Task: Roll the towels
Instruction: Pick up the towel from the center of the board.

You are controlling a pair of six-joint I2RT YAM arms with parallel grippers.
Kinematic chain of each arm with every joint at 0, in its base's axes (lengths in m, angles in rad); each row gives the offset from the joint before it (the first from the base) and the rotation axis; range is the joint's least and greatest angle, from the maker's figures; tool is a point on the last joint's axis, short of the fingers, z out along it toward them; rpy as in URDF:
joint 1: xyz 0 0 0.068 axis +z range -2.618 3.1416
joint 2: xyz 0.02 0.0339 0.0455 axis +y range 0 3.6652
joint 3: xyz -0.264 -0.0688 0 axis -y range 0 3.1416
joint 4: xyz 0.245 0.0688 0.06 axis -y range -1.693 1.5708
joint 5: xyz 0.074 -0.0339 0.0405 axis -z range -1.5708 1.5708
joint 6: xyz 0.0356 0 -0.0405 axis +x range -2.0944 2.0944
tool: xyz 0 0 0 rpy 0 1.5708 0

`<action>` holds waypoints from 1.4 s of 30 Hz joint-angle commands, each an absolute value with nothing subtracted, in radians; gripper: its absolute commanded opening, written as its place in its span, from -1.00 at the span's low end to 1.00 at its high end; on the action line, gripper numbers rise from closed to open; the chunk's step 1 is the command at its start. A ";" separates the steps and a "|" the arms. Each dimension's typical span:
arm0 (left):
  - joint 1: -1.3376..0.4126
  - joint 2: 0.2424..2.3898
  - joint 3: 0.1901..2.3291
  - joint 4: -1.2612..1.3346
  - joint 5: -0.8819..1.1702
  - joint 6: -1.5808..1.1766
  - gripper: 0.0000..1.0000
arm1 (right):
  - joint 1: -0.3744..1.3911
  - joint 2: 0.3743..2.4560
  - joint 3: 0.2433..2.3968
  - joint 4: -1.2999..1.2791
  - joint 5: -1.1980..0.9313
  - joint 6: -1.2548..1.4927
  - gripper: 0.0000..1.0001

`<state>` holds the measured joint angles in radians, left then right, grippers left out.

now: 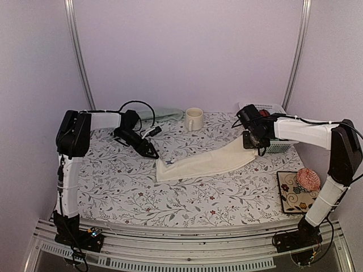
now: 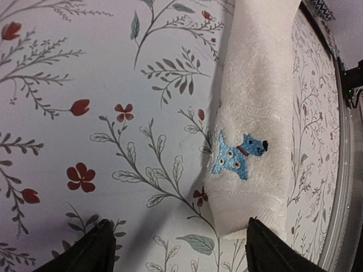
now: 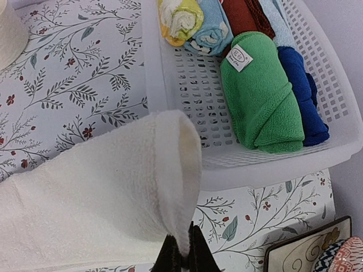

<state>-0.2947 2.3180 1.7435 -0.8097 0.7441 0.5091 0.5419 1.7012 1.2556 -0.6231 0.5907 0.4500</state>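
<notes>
Pale lilac walls (image 1: 187,51), floral-print tabletop (image 1: 187,198). The cream towel (image 1: 207,161) lies in a long diagonal strip across the middle of the tabletop, with its near-left end flat and its other end raised toward the back right corner. The right gripper (image 3: 184,256) is clamped tight on that raised end, and the cloth folds over just above the fingers. That end hangs just in front of the white basket (image 3: 272,164), which holds rolled cloths, including a green one (image 3: 261,96) and a dark blue one (image 3: 303,90). The left gripper (image 1: 152,152) is spread wide with nothing gripped. It sits low over the towel's flat end, where the blue dog mark (image 2: 238,156) is. One finger (image 2: 85,252) is over bare tablecloth and the other is at the towel's edge; can't tell if it touches. The sage green towel (image 1: 161,113) lies bunched at the back edge, just left of the cream mug (image 1: 193,119). A patterned plate (image 1: 289,194) sits at the front right corner with a red-patterned item (image 1: 308,178) on it; can't tell what it is.
</notes>
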 commanded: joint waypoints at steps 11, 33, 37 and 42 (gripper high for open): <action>-0.276 2.353 1.802 -0.863 0.926 0.446 0.58 | 0.536 1.699 1.216 -0.551 0.595 0.427 -0.93; -0.312 2.402 1.794 -0.957 0.873 0.498 0.25 | 0.536 1.706 1.182 -0.522 0.620 0.411 -0.94; -0.322 2.413 1.800 -0.988 0.875 0.520 0.12 | 0.535 1.706 1.179 -0.518 0.624 0.410 -0.94; -0.324 2.420 1.799 -0.991 0.893 0.523 -0.26 | 0.535 1.711 1.175 -0.512 0.626 0.406 -0.94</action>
<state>-0.3119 2.3875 1.7950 -0.9646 0.8783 0.5011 0.5415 1.7023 1.1900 -0.5335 0.5976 0.4194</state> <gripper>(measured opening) 0.457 0.034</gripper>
